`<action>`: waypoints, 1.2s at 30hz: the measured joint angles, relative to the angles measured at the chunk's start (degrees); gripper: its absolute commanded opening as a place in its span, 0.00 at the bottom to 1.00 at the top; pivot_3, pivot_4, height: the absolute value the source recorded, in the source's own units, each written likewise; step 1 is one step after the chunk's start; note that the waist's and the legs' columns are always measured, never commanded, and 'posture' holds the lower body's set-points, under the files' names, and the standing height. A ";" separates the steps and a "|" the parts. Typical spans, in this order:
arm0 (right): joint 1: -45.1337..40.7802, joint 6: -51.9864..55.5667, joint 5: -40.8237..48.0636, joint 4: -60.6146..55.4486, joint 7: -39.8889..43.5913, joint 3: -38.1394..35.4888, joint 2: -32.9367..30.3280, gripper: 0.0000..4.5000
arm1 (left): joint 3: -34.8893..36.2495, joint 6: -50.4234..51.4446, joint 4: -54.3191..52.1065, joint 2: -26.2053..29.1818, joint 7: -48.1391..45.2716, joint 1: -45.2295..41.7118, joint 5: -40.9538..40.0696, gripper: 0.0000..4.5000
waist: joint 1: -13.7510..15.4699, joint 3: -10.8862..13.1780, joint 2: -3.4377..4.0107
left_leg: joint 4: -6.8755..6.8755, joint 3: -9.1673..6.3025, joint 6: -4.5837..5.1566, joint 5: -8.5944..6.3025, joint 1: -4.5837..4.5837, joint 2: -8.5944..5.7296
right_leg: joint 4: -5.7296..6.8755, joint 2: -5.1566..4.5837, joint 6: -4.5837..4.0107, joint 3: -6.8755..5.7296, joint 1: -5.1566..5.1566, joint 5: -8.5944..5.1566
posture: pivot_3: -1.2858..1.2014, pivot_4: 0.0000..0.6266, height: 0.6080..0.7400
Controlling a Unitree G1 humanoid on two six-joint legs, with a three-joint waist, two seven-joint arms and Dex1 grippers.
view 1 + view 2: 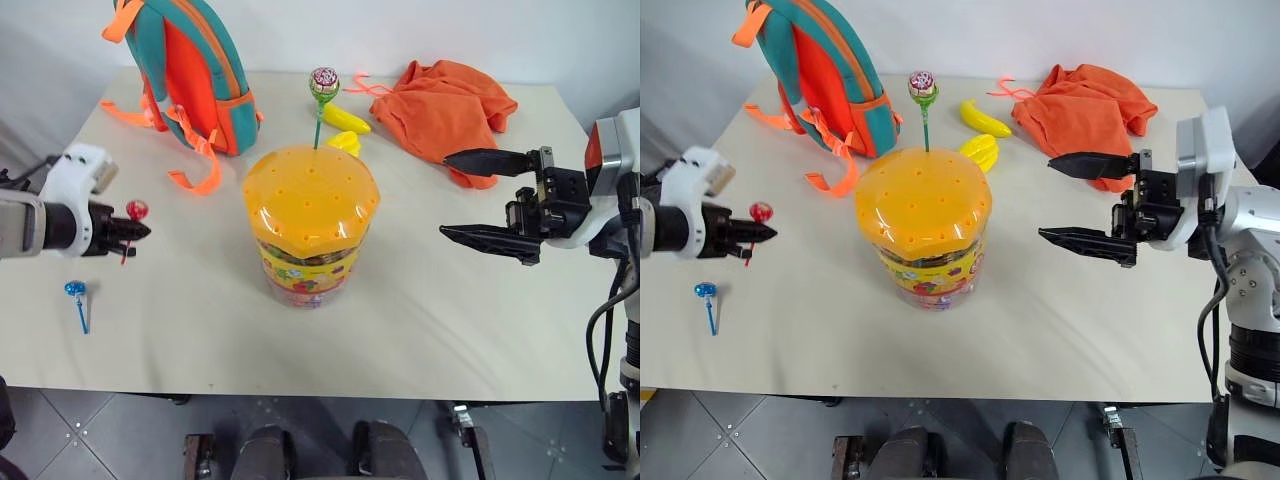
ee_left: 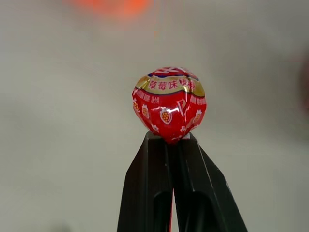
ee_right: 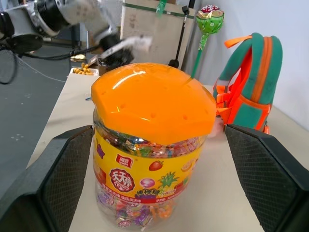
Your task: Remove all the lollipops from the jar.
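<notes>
So the left gripper (image 1: 140,231) has its fingers pressed together on the stick of the red lollipop (image 1: 137,210), pinching right under the candy head, which sits just past the fingertips, out over the table (image 1: 420,330) well to the side of the jar (image 1: 308,228). The blue lollipop (image 1: 76,291) lies flat on the table near that gripper, a bit below it and not touching. The pink-green lollipop (image 1: 324,84) is the one left, standing upright with its green stick poked through a hole in the jar's orange lid. The right gripper (image 1: 482,196) has its fingers spread wide, pointing sideways at the jar, which sits beyond the tips and apart from them. Handling-wise these look super light, with a thin stiff stick that could bend or slip and a glossy, crinkly wrapper, so a pinch on the stick just under the head and a straight pull up is probably the safest bet. The red wrapper has Chinese characters and little strawberries; the jar label shows Chinese branding and fruit pictures, too small to read properly.
</notes>
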 measured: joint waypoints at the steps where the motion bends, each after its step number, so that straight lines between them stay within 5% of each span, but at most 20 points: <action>1: -0.31 -0.01 -0.08 0.13 0.10 0.32 0.14 1.00 | 0.12 1.03 -0.30 -0.13 0.51 1.23 0.05 0.01 | -0.05 0.00 0.00 | -0.01 0.00 0.00 0.00 0.00 0.00 | -0.01 0.00 0.00 0.00 0.00 0.00 | 0.52 0.24 1.00; 9: -0.76 -0.04 -0.71 0.65 0.27 0.69 0.23 1.00 | -2.73 4.45 -0.50 0.08 1.46 4.78 0.93 0.01 | -0.07 0.00 0.00 | -0.03 0.06 0.00 0.00 0.00 0.01 | -0.01 0.02 0.00 -0.01 -0.03 0.00 | 0.52 0.24 1.00; 24: -1.42 -0.05 -1.11 0.91 0.38 0.69 0.23 1.00 | -2.87 5.83 -2.51 0.17 -0.12 2.54 0.78 0.98 | -0.11 0.00 0.00 | -0.04 0.08 0.00 0.00 0.00 0.00 | -0.01 0.01 0.00 0.00 -0.05 0.00 | 0.52 0.24 1.00; 36: -1.43 -0.11 -1.23 1.04 0.82 0.69 0.22 1.00 | -0.88 2.63 -4.27 1.41 -3.41 -2.04 0.00 0.99 | -0.07 0.00 0.00 | -0.04 0.09 0.00 0.00 0.00 0.00 | -0.01 0.01 0.00 -0.01 -0.05 0.00 | 0.52 0.24 1.00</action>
